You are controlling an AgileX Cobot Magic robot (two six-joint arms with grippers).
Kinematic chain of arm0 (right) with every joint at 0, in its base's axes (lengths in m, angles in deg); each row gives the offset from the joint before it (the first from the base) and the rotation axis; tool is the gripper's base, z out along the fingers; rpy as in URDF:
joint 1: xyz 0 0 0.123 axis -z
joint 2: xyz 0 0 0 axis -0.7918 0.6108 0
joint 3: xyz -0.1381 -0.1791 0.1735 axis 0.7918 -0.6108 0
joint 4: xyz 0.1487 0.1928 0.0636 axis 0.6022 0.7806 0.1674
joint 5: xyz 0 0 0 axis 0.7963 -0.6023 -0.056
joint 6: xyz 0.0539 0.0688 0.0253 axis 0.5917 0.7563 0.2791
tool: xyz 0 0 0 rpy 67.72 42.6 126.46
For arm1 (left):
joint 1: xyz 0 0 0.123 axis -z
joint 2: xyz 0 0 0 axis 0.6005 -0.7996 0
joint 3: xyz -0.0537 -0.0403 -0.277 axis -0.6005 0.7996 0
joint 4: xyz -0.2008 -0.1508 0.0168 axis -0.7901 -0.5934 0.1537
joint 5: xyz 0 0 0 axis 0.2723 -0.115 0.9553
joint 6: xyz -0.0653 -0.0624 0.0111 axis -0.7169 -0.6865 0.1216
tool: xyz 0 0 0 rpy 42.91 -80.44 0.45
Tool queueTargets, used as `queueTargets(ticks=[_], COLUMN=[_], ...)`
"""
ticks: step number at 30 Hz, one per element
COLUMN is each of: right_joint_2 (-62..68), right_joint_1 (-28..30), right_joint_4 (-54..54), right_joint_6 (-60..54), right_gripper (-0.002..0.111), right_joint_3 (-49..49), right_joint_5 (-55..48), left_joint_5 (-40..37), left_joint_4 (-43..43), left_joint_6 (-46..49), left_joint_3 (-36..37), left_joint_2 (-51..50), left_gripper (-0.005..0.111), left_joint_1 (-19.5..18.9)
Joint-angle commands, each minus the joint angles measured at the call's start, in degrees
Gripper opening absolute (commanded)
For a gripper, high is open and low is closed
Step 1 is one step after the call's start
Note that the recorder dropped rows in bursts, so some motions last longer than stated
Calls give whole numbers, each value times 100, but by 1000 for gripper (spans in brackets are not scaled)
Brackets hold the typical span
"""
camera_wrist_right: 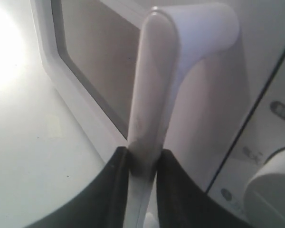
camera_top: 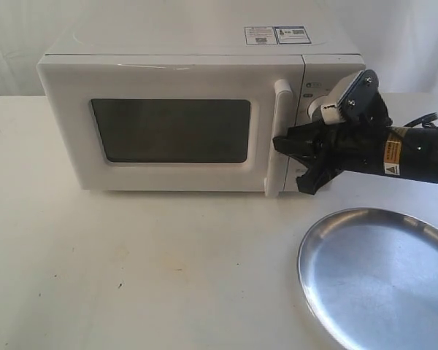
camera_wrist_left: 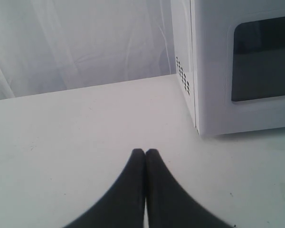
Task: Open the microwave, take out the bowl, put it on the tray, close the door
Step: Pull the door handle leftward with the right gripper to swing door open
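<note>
The white microwave (camera_top: 175, 44) stands at the back of the table with its door (camera_top: 168, 80) against the body. My right gripper (camera_top: 283, 144) reaches in from the right, shut on the door's vertical bar handle (camera_top: 282, 109). In the right wrist view the black fingers (camera_wrist_right: 116, 185) press both sides of the handle (camera_wrist_right: 152, 95) near its lower part. The silver tray (camera_top: 379, 277) lies at the front right, with nothing on it. My left gripper (camera_wrist_left: 145, 152) is shut on nothing, over bare table beside the microwave's vented side (camera_wrist_left: 183, 76). The bowl is hidden.
Behind my right gripper, the control panel's round white dials (camera_top: 315, 108) are partly covered by the wrist camera mount. The dark window (camera_top: 171, 130) shows nothing of the inside. A white curtain hangs behind the table. The left arm is outside the exterior view.
</note>
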Motion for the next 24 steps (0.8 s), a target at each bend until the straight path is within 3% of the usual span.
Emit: queueTargets(ticks=[1, 9, 14, 18, 21, 24], right_joint_2=[-243, -448, -1176, -2068, -3053, -3778], right_joint_1=[-503, -489, -489, -489, -489, -489], right_joint_4=[-2288, -2458, -2770, -2770, -2770, -2521], right_joint_6=[-41, 592, 1677, 1883, 3013, 3283], right_gripper=[0, 0, 0, 0, 0, 0], right_joint_3=[-368, -368, -445, -919, -1387, -1748], right_joint_5=[1936, 1936, 1936, 1936, 848, 173], left_joint_5=[29, 29, 29, 29, 29, 29], left_joint_4=[-45, -45, -45, -45, -45, -45], left_joint_6=[0, 0, 0, 0, 0, 0], left_joint_3=[-16, -16, -16, -16, -16, -16], left_joint_2=[12, 12, 12, 12, 12, 12], left_gripper=[0, 0, 0, 0, 0, 0], left_joint_1=[-1, -1, -1, -1, -1, -1])
